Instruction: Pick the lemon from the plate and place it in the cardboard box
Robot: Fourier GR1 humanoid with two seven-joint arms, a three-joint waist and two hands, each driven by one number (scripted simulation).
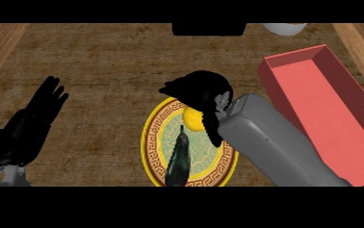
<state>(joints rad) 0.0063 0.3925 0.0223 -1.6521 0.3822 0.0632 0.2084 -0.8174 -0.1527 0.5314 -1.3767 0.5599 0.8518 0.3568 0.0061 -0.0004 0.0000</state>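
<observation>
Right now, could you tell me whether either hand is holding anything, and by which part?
The right hand curls over the lemon on the plate, covering its top; an actual hold cannot be told. The left hand holds nothing.

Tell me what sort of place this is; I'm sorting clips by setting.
Probably a kitchen or dining counter: a brown wood-grain counter top, a gold-rimmed decorative plate carrying a lemon and a dark green vegetable, plus a reddish box beside it. The right robot hand is over the lemon.
</observation>
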